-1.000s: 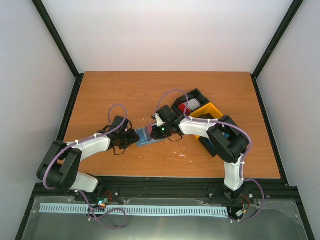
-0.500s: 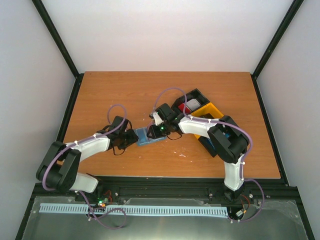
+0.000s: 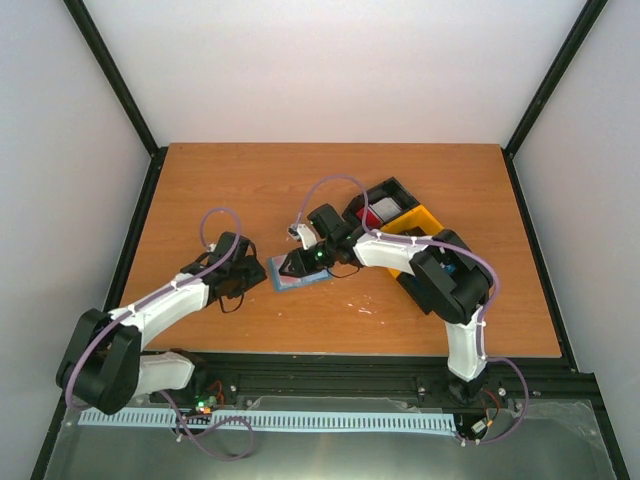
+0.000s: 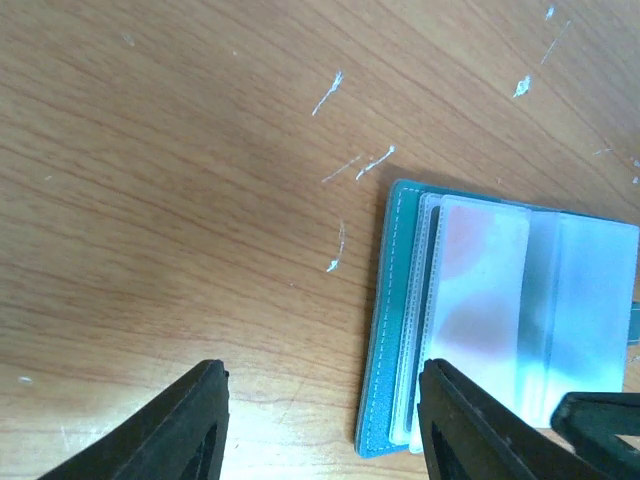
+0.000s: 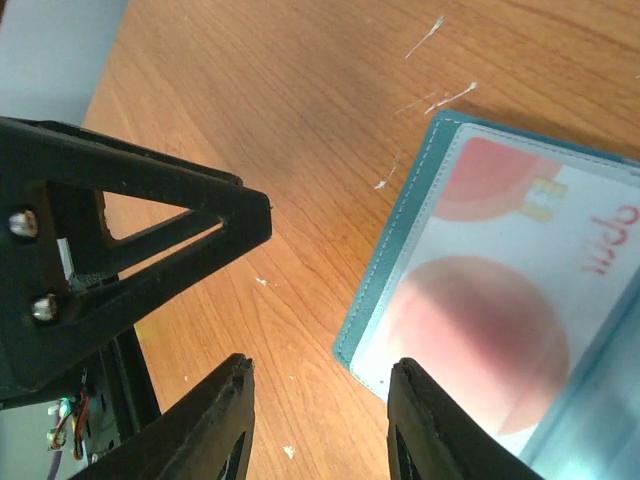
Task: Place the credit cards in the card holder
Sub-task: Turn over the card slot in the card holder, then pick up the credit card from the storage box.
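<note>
The card holder (image 3: 300, 274) lies open and flat on the table, teal-edged with clear pockets (image 4: 570, 300). A credit card (image 5: 490, 320) with red round marks shows through its left pocket, also in the left wrist view as the card (image 4: 478, 290). My left gripper (image 3: 256, 272) is open at the holder's left edge; in its own view the gripper (image 4: 322, 375) has one finger over that edge and holds nothing. My right gripper (image 3: 291, 264) hovers open over the same corner of the holder (image 5: 400, 250), and the gripper (image 5: 320, 368) is empty.
A black-and-yellow tray (image 3: 418, 222) stands to the right of the holder, with a red card (image 3: 369, 214) and a grey one (image 3: 386, 209) in its far compartment. The left gripper's finger (image 5: 150, 220) is close beside the right gripper.
The right gripper has opened. The holder lies flat. The left gripper has shifted slightly left.
</note>
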Action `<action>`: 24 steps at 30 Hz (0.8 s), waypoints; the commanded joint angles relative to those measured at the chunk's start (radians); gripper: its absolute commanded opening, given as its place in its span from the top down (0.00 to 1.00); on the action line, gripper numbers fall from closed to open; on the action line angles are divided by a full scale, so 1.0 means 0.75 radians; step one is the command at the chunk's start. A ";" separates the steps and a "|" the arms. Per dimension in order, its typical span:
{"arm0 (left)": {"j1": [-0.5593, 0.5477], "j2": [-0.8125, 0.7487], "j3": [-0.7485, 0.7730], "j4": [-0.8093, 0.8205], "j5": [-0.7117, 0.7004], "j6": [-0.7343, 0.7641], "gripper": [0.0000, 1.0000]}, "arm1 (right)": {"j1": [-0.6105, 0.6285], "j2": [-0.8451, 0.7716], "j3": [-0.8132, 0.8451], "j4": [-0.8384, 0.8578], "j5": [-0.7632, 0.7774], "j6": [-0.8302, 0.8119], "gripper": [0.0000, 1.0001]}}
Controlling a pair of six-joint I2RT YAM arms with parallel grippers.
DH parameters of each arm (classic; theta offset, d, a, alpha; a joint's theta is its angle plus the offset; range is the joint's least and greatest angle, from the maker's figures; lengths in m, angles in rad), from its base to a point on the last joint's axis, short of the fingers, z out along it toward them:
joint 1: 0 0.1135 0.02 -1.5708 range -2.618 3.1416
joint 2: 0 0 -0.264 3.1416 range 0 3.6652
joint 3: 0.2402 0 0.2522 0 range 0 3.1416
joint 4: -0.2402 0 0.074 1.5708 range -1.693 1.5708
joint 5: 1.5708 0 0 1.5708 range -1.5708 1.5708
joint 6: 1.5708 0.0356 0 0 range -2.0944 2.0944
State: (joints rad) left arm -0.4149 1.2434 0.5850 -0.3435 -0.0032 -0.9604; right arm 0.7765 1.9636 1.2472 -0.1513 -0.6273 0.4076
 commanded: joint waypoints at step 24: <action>0.005 -0.163 0.059 0.377 0.190 0.321 0.29 | -0.513 -0.249 0.230 -0.452 0.304 -0.283 0.60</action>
State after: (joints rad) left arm -0.4149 1.0824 0.5697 -0.1349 0.0868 -0.8165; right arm 0.4908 1.7672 1.3865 -0.3508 -0.4721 0.2829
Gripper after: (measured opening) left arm 0.698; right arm 0.397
